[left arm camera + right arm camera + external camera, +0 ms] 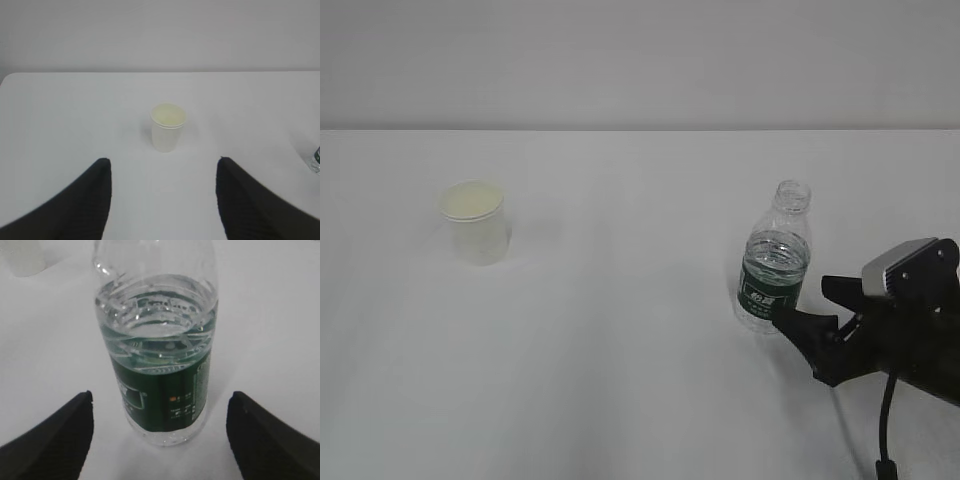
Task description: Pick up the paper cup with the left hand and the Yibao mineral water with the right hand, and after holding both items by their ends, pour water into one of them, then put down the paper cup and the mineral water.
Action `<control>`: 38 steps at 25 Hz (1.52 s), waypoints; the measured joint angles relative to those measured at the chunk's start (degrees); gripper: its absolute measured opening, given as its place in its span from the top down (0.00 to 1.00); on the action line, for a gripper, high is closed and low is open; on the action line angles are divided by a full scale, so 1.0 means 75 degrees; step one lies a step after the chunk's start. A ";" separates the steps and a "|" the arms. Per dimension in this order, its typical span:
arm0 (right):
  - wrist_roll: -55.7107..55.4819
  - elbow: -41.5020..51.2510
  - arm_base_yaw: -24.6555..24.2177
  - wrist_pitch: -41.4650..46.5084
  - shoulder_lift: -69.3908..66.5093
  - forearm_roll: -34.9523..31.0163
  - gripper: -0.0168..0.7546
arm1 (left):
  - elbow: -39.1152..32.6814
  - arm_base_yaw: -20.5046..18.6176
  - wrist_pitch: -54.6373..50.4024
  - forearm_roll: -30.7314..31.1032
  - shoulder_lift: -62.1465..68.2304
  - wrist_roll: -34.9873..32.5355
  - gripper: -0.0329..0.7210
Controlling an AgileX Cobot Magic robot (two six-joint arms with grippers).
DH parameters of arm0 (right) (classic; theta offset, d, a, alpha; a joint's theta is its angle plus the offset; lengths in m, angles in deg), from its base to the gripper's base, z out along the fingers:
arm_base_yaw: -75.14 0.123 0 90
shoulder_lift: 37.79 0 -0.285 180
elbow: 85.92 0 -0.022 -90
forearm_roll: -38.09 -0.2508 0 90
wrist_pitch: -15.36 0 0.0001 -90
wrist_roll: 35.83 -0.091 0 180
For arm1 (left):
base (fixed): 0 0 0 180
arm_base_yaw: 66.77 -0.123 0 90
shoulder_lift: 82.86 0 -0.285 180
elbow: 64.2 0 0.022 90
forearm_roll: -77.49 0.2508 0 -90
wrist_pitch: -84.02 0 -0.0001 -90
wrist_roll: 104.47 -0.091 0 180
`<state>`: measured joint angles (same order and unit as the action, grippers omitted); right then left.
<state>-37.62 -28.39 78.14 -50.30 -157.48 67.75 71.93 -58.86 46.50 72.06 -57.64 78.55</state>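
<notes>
Your right claw (807, 303) sits nearest the exterior camera, low at the right edge of the white counter (620, 330), its silver-grey plate on top and a black cable hanging below.

Working from the left: the paper cup (475, 221) stands upright on the left part of the counter, open mouth up, pale cream inside, nothing touching it. Your left claw (162, 192) does not appear in the exterior view. In its own wrist view its two dark fingers (75, 210) are spread wide apart, with the paper cup (168, 127) centred beyond them and well clear of both tips.

Further right, the Yibao mineral water (775, 260) stands upright and uncapped, with the dark green label band round its lower body and water reaching above the label. It is well apart from the cup.

At the far right, your right claw (160, 440) is spread open, one finger (50, 440) on either side of the bottle (157, 355). The wrist view shows counter between each finger and the bottle wall, so neither touches it. The bottle rests on the counter.
</notes>
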 joint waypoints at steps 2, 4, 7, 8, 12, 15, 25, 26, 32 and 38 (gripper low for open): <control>-0.0005 -0.0115 0.0000 0.0000 -0.0055 0.0032 0.16 | 0.0000 0.0000 0.0003 0.0000 0.0000 0.0000 0.33; -0.0018 -0.0211 0.0000 0.0000 -0.0137 0.0051 0.16 | 0.0000 0.0000 0.0016 0.0000 0.0000 0.0000 0.33; -0.0018 -0.0338 0.0000 0.0000 -0.0280 0.0071 0.16 | 0.0000 0.0000 0.0016 0.0000 0.0000 0.0000 0.33; -0.0018 -0.0377 0.0000 0.0000 -0.0337 0.0087 0.16 | 0.0000 0.0000 0.0016 0.0000 0.0000 0.0000 0.33; -0.0023 -0.0530 0.0000 0.0000 -0.0569 0.0194 0.16 | 0.0000 0.0000 0.0016 0.0000 0.0000 0.0000 0.33; -0.0023 -0.0676 0.0000 -0.0014 -0.0721 0.0267 0.16 | 0.0000 0.0000 0.0016 0.0000 0.0000 0.0000 0.33; -0.0035 -0.1105 0.0000 -0.0014 -0.1002 0.0551 0.16 | 0.0000 0.0000 0.0016 0.0000 0.0012 0.0000 0.33; -0.0035 -0.1144 0.0000 -0.0014 -0.1002 0.0568 0.16 | 0.0000 0.0000 0.0016 0.0000 0.0012 0.0000 0.33; -0.0035 -0.1316 0.0000 -0.0014 -0.1002 0.0645 0.16 | 0.0000 0.0000 0.0016 0.0000 0.0012 0.0000 0.33; -0.0265 -0.1540 0.0000 -0.0014 -0.1002 0.0803 0.16 | 0.0000 0.0000 0.0016 0.0000 0.0012 0.0000 0.33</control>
<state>-39.60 -39.94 78.14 -50.40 -165.00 73.77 71.93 -58.86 46.62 72.06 -57.54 78.55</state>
